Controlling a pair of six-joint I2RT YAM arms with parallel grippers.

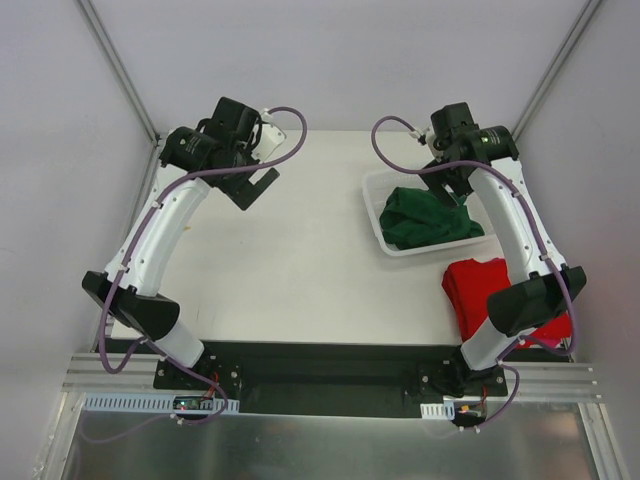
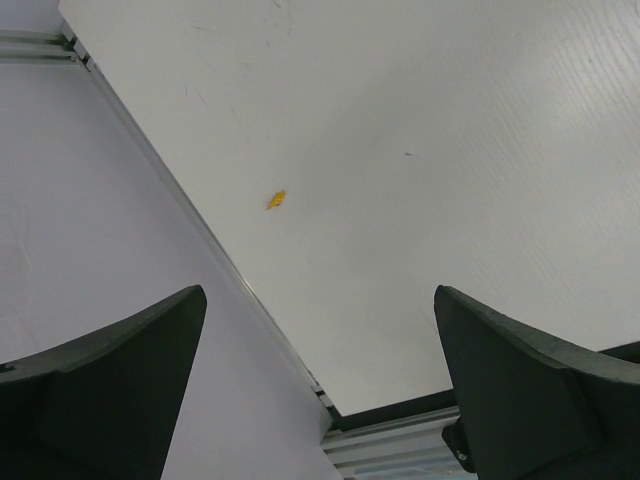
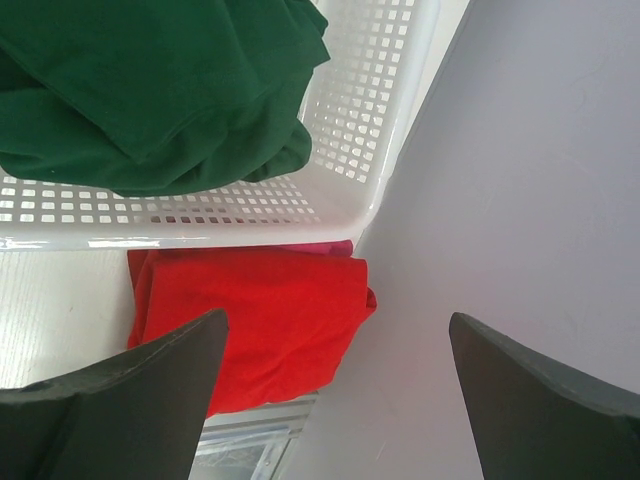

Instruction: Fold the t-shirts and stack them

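Note:
A dark green t-shirt point(image 1: 428, 218) point(image 3: 150, 90) lies crumpled in the white mesh basket point(image 1: 375, 205) point(image 3: 350, 130) at the right of the table. A folded bright red t-shirt point(image 1: 478, 290) point(image 3: 250, 310) sits on the table in front of the basket, partly behind the right arm. My right gripper point(image 1: 460, 192) point(image 3: 335, 370) hovers above the basket's far right corner, open and empty. Over the table's far left, my left gripper point(image 1: 256, 188) point(image 2: 320, 350) hangs open with nothing between its fingers.
White enclosure walls close in the table on the left, right and back. A small yellow speck point(image 2: 276, 200) lies on the white tabletop near the left edge. A black strip and a metal rail point(image 1: 330, 375) run along the near edge.

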